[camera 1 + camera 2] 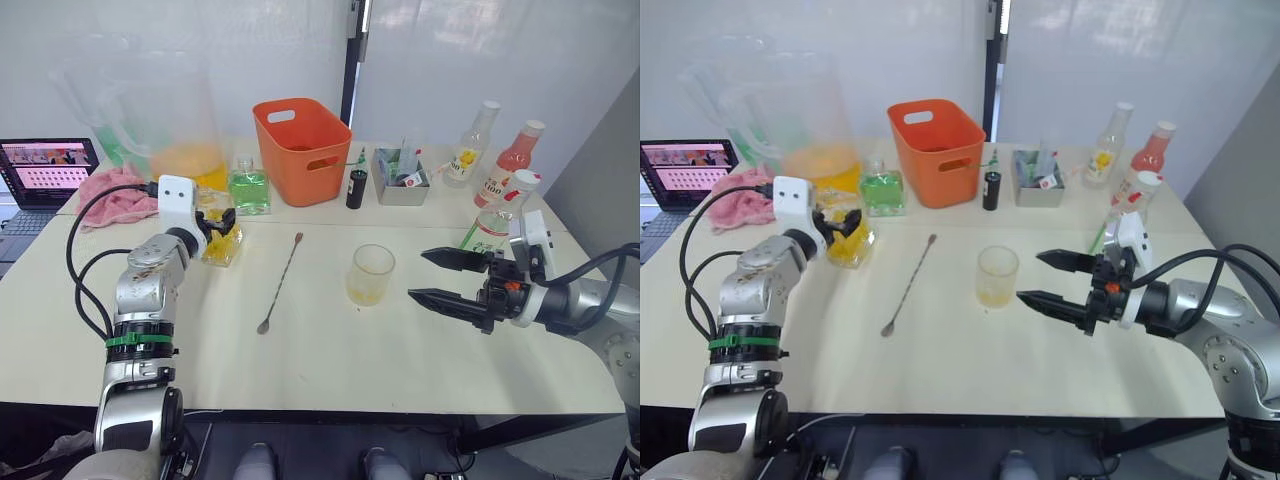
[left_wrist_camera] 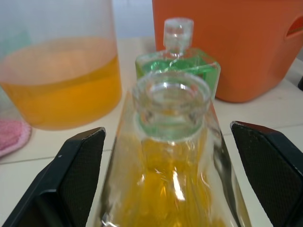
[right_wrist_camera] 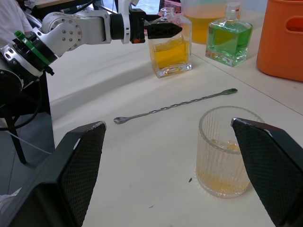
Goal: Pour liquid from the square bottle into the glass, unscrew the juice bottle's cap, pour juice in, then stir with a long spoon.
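Square bottle (image 1: 222, 240) of yellow liquid stood upright on table (image 1: 330, 370), left pincer (image 1: 222, 222) spread wide around its neck, right pincer (image 1: 437, 277) gaped wide beside glass (image 1: 370, 275), long spoon (image 1: 281, 282) lay between.

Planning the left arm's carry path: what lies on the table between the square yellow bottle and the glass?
The long spoon lies between the square yellow bottle and the glass; otherwise bare table, seen in the left eye view.
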Available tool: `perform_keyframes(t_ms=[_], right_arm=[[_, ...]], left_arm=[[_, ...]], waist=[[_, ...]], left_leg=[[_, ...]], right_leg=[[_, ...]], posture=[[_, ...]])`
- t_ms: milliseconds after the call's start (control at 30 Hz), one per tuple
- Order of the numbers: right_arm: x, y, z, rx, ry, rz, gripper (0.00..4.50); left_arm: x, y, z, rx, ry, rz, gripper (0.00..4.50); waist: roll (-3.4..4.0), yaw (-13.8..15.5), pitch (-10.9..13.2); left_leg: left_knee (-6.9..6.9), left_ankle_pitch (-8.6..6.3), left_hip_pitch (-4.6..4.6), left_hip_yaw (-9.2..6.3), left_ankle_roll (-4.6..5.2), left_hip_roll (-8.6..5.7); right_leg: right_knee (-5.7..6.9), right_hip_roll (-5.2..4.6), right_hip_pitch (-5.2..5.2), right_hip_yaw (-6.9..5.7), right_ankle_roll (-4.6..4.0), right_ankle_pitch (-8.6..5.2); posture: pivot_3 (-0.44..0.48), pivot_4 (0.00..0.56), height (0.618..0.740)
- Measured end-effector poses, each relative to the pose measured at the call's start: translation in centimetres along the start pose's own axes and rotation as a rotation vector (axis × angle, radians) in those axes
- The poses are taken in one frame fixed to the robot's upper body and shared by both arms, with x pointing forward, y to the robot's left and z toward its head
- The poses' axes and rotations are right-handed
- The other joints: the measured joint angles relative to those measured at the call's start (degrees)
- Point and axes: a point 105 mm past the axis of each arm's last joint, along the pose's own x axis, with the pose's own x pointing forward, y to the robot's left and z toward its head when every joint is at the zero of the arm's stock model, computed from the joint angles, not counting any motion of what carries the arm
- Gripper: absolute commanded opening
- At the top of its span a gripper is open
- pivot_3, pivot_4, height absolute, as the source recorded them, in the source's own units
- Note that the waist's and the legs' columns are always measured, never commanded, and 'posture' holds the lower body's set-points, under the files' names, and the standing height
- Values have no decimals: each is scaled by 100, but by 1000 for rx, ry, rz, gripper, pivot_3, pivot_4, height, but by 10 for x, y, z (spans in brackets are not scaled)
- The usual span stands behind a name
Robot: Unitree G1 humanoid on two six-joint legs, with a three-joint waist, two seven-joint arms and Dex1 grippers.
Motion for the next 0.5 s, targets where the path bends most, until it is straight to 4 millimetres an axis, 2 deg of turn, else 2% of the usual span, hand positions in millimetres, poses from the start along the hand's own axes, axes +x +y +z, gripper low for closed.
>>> perform_keyframes(t_ms=[133,267,367,433,500], right_arm=[[0,-4,1,5,-5,-6,4500],[1,-6,6,-5,-15,-1,4500],[3,-8,7,-1,-17,7,4500],[3,-11,8,-3,-16,4,4500],[3,-13,8,-6,-12,-4,4500]], left_arm=[[-1,0,27,17,-87,-4,4481],[-5,-4,88,64,-256,-52,4481],[-18,-14,129,106,-360,-160,4481],[-27,-28,139,132,-374,-271,4481],[-36,-40,132,197,-337,-366,4481]], waist=[[0,-4,0],[0,1,0],[0,-15,0],[1,-40,0],[1,-73,0]], left_leg=[[1,0,-1,0,0,0],[0,0,-2,0,0,0],[-2,0,-2,0,0,0],[-5,0,0,0,0,0],[-4,0,1,0,0,0]], right_leg=[[0,0,0,0,1,0],[-5,0,1,0,1,-1],[-6,0,1,0,1,-1],[-4,0,1,0,1,-1],[-2,0,0,1,1,-1]], posture=[[0,150,738],[0,150,738],[0,150,738],[0,150,738],[0,150,738]])
